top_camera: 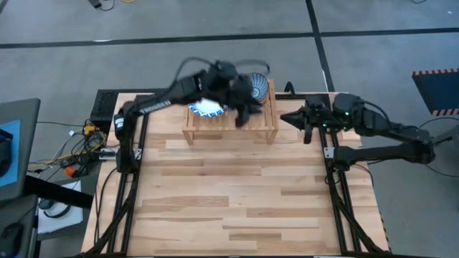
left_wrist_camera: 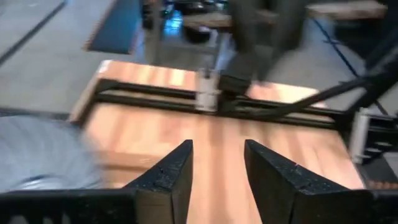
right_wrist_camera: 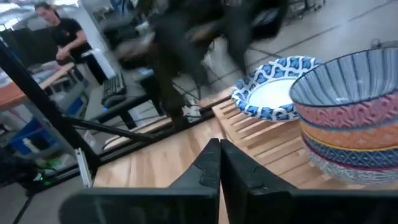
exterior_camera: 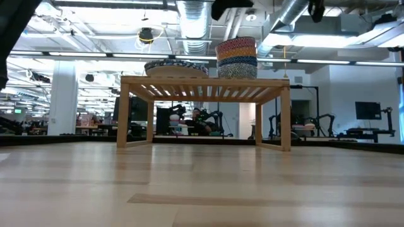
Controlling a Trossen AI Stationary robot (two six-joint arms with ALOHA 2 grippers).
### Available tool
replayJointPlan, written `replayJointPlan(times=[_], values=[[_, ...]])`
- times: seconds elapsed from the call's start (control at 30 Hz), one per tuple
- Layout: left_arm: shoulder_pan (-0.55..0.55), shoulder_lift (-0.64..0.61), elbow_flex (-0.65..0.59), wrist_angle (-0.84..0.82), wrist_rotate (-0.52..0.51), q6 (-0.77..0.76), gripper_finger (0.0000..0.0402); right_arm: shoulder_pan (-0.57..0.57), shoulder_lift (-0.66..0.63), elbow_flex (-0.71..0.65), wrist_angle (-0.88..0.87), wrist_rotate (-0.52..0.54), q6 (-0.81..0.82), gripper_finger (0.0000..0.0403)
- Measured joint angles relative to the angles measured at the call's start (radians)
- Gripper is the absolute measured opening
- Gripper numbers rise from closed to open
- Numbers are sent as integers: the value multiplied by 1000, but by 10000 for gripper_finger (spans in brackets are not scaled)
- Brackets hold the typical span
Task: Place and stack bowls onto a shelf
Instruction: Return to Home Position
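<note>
At the worktop's (top_camera: pixel 237 208) far edge, the shelf (exterior_camera: pixel 205 82) holds a wide-bowl stack (exterior_camera: pixel 175 67) and a small-bowl stack (exterior_camera: pixel 237 58). The left claw (left_wrist_camera: pixel 217 152), fingers apart, hangs over the shelf beside the small-bowl stack; the right claw (right_wrist_camera: pixel 220 146), fingers together, sits off the shelf's right end.

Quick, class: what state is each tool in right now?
Left tool: open, empty, over the shelf.
Right tool: closed, empty, beside the shelf.

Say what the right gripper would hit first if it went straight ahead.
Probably the near end of the shelf, beside the small bowls; the right gripper points at it. Height is unclear, so it may skim over.
</note>
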Motion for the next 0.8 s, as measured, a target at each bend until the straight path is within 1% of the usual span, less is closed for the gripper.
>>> replayJointPlan(times=[0.07,0.13,0.2,0.27,0.37,0.5,0.53,0.63,0.7,0.8], values=[[-40,-18,-53,29,-22,-5,117,-1,-42,-32,10,1,-1,18],[-65,-54,-105,38,-71,-5,104,-4,-75,-50,-7,1,-12,17],[-69,-116,-172,45,-128,-5,90,-4,-103,-63,4,1,-32,20],[-68,-201,-265,88,-168,-19,78,-5,-124,-74,18,1,-73,31],[-68,-348,-454,227,-199,-59,66,-10,-135,-84,-15,1,-167,47],[-83,-565,-749,454,-205,-89,61,-10,-118,-105,-88,-1,-221,45],[-96,-621,-822,503,-208,-75,61,-9,-110,-107,-79,-23,-222,40],[-157,-780,-1011,647,-241,-61,57,4,-86,-112,-13,-142,-231,17],[-193,-877,-1121,683,-256,-64,49,19,-81,-109,59,-192,-257,17],[-240,-989,-1257,693,-291,-64,33,33,-88,-108,81,-230,-346,17]])
